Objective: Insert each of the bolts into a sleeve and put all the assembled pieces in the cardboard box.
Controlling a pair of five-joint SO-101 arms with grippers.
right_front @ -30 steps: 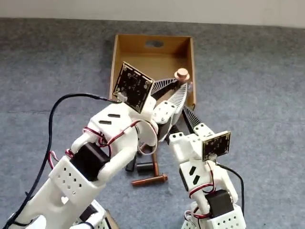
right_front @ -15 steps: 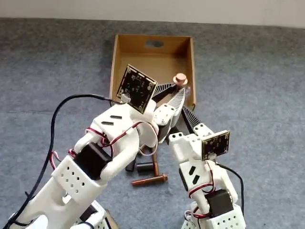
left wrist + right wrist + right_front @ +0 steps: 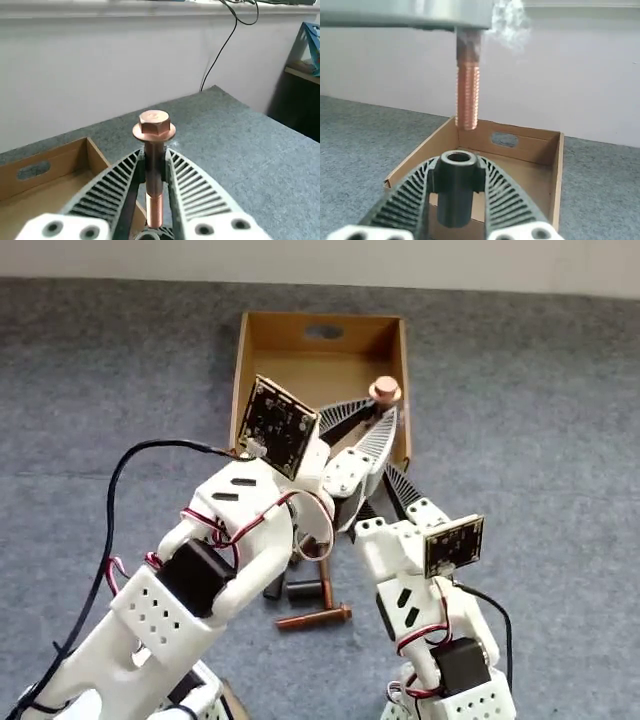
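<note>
My left gripper (image 3: 154, 165) is shut on a copper bolt (image 3: 155, 160), held upright with its hex head (image 3: 384, 392) on top, over the near right corner of the cardboard box (image 3: 262, 360). My right gripper (image 3: 456, 177) is shut on a dark sleeve (image 3: 456, 187), bore facing up. The bolt's threaded tip (image 3: 467, 102) hangs a short way above the sleeve and slightly to one side of the bore. On the carpet between the arms lie two more copper bolts (image 3: 315, 617) and loose dark sleeves (image 3: 303, 591).
The box is open-topped with a hand slot (image 3: 325, 333) in its far wall and looks bare inside. Grey carpet (image 3: 540, 410) lies open to either side. A black cable (image 3: 110, 510) loops along the left arm.
The left gripper with the bolt dipped toward the arms half a second ago, then came back toward the box.
</note>
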